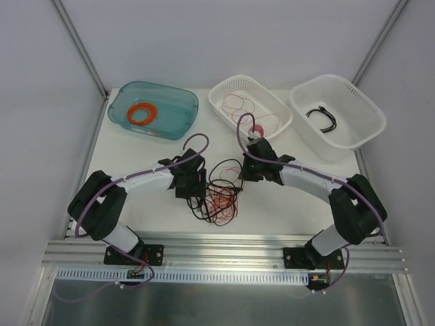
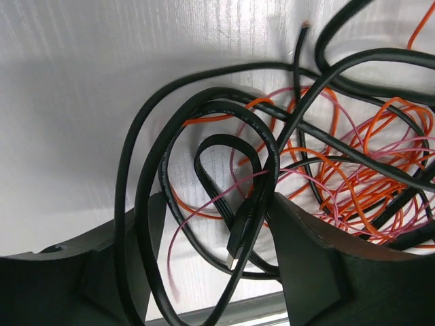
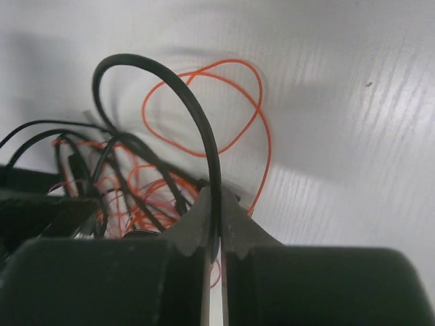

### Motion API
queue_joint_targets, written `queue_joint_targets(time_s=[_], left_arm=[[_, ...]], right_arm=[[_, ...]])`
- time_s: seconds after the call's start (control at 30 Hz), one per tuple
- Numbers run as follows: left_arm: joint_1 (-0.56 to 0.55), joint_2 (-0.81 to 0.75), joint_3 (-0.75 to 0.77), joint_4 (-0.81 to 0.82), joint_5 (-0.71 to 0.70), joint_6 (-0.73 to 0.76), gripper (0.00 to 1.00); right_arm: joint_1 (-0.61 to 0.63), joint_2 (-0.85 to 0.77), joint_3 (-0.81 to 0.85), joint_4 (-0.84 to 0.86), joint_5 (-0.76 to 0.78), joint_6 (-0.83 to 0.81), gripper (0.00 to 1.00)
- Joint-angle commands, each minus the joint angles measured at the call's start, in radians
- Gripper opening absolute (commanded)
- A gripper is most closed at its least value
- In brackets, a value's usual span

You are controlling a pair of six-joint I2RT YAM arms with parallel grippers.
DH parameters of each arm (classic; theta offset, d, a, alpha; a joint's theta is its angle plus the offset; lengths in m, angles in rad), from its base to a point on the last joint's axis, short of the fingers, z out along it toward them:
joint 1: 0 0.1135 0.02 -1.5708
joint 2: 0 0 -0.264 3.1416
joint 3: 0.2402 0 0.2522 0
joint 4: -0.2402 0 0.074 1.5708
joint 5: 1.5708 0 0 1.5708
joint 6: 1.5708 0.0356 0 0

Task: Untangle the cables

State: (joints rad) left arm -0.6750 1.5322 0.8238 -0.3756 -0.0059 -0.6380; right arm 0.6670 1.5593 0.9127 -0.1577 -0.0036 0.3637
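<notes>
The cables [image 1: 221, 193] lie as a tangle of black, orange and pink wires on the white table between my two grippers. My left gripper [image 1: 195, 193] sits at the tangle's left edge. In the left wrist view it [image 2: 217, 272] is open, with black cable loops [image 2: 204, 136] and a black plug [image 2: 241, 234] lying between its fingers [image 2: 312, 258]. My right gripper [image 1: 245, 171] is at the tangle's upper right. In the right wrist view it [image 3: 216, 204] is shut on a black cable [image 3: 170, 78] that arches up to the left; orange loops [image 3: 204, 109] lie beyond it.
A teal bin [image 1: 178, 119] with a thick orange ring [image 1: 143, 112] stands at the back left. A white basket [image 1: 224, 92] with thin red wire is at the back middle, a pink spool [image 1: 258, 131] at its near edge. Another white basket [image 1: 360, 102] at the back right holds a black cable [image 1: 325, 119].
</notes>
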Motion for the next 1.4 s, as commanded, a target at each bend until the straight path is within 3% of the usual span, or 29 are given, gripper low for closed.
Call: queue_joint_targets(time_s=[0.0,0.13,0.33,0.77,1.13,1.27,1.37], left_arm=[[-0.006,0.049,0.006,-0.003,-0.074,-0.032,0.61],[-0.006,0.082,-0.003,-0.003,-0.091,-0.026,0.56],[-0.005,0.103,-0.006,-0.003,-0.101,-0.023,0.50],[0.031,0.085,-0.028,-0.016,-0.115,-0.009,0.50],[0.095,0.042,-0.061,-0.040,-0.140,0.024,0.53],[0.140,0.003,-0.075,-0.045,-0.144,0.037,0.55],[0.167,-0.033,-0.072,-0.058,-0.155,0.061,0.57]], right_arm=[[0.005,-0.177,0.054,-0.055,0.028,-0.026,0.01],[0.003,-0.353,0.142,-0.216,0.017,-0.087,0.01],[-0.003,-0.487,0.399,-0.411,0.037,-0.210,0.01],[-0.044,-0.613,0.793,-0.526,0.281,-0.437,0.01],[-0.049,-0.717,0.859,-0.533,0.597,-0.557,0.01],[-0.049,-0.759,0.828,-0.563,0.733,-0.582,0.01],[-0.050,-0.777,0.741,-0.637,0.752,-0.528,0.01]])
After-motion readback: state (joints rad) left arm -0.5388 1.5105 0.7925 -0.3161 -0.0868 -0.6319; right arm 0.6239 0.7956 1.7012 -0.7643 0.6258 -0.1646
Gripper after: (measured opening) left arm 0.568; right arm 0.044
